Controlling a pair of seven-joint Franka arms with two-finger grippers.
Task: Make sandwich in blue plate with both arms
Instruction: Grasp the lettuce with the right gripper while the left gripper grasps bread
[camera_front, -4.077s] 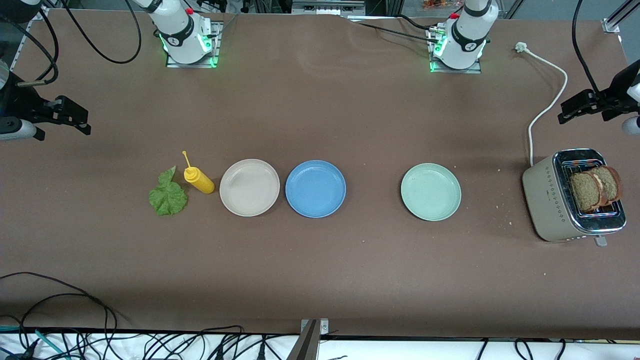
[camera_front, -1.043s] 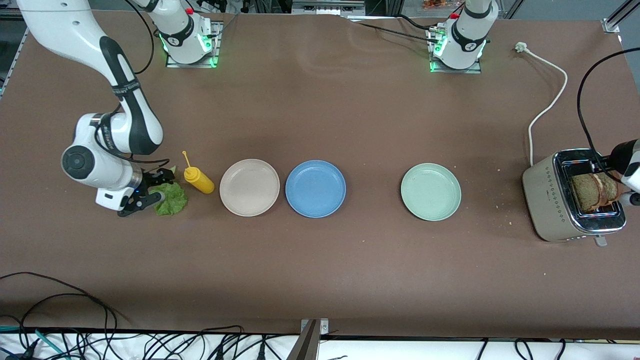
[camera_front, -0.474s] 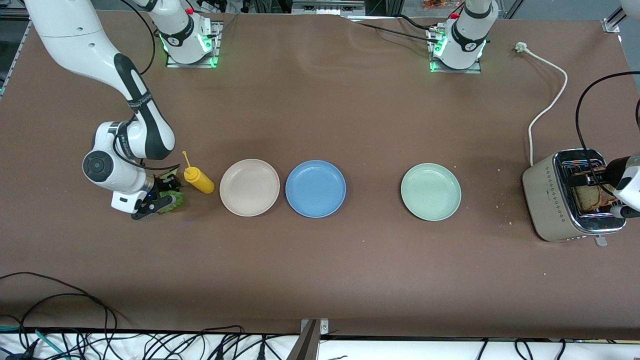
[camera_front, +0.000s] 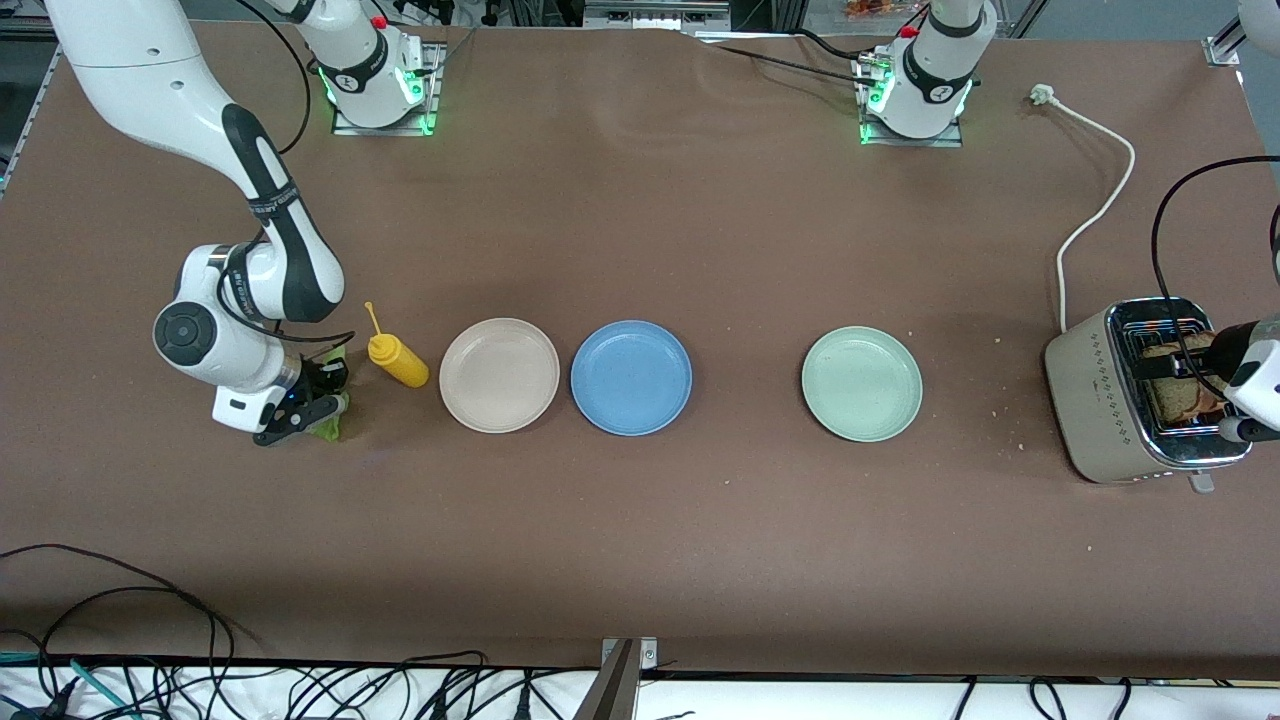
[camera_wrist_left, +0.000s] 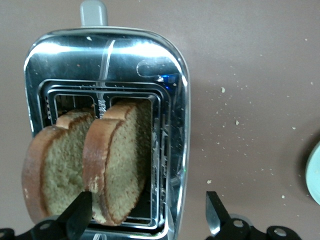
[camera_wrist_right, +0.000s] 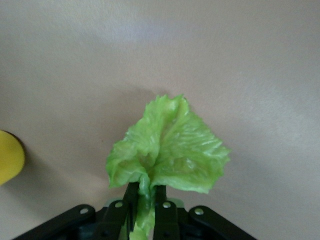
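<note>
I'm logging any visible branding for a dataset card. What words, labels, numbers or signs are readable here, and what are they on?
None can be read.
Right arm: white lettering on the black forearm band, too small to read.
Arm bases: a small round mark on each, not legible.
Toaster: only a dotted pattern, no text visible.
Yellow bottle, plates, lettuce leaf, bread slices: no markings.

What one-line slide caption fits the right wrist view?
Right gripper shut on a crinkly green lettuce leaf above the brown table, yellow squeeze bottle at the edge.
</note>
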